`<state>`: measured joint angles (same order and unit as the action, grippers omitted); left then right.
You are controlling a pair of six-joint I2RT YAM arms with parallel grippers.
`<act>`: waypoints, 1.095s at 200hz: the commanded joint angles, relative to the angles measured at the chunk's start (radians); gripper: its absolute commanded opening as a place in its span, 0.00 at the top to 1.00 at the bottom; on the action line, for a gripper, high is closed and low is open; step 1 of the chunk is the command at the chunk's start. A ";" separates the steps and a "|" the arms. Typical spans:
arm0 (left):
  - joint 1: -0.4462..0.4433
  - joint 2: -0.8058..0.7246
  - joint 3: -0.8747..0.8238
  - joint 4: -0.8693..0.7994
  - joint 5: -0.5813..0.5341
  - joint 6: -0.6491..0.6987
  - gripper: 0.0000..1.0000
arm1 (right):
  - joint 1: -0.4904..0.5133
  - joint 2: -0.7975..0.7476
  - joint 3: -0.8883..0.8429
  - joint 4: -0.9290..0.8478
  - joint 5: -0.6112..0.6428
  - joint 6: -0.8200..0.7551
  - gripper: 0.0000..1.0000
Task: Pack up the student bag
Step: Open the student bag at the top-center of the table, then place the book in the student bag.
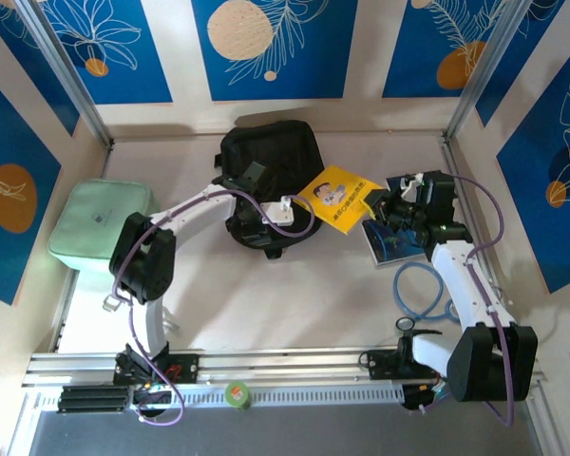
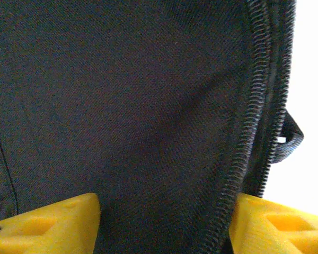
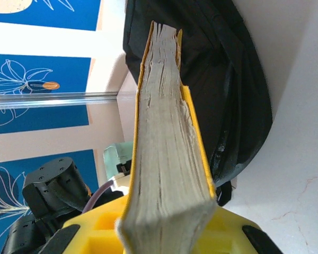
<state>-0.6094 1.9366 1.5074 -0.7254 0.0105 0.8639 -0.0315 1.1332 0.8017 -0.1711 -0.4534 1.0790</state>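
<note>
The student bag [image 1: 266, 152], a black fabric backpack, lies at the back middle of the table. My left gripper [image 1: 252, 226] is down on its near part. In the left wrist view a fold of the bag's black fabric [image 2: 148, 106] with a zipper edge [image 2: 244, 159] lies under the yellow fingers [image 2: 53, 222] of the left gripper [image 2: 166, 222], which are wide apart. My right gripper [image 1: 375, 211] is shut on a yellow book [image 1: 340, 198] and holds it off the table just right of the bag. The book's page edge [image 3: 167, 148] points at the bag [image 3: 228, 79].
A pale mint-green bag [image 1: 100, 223] sits at the left wall. A blue-covered book [image 1: 394, 249] lies under the right wrist, with a coiled blue cable [image 1: 423, 290] near it. A green tape roll [image 1: 237, 393] rests on the front rail. Walls close three sides.
</note>
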 commanded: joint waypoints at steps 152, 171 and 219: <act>-0.011 -0.289 -0.093 0.265 0.093 -0.231 0.96 | -0.199 -0.258 -0.017 -0.282 -0.009 -0.083 1.00; -0.003 -0.329 -0.141 0.383 0.063 -0.322 0.98 | -0.217 -0.297 -0.024 -0.320 -0.019 -0.094 1.00; -0.001 -0.360 -0.163 0.475 0.119 -0.428 1.00 | -0.238 -0.387 -0.006 -0.418 0.028 -0.112 1.00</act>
<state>-0.6167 1.6203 1.3399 -0.3813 0.0784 0.5194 -0.2516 0.8059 0.7567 -0.5190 -0.4370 1.0088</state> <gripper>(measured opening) 0.091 0.149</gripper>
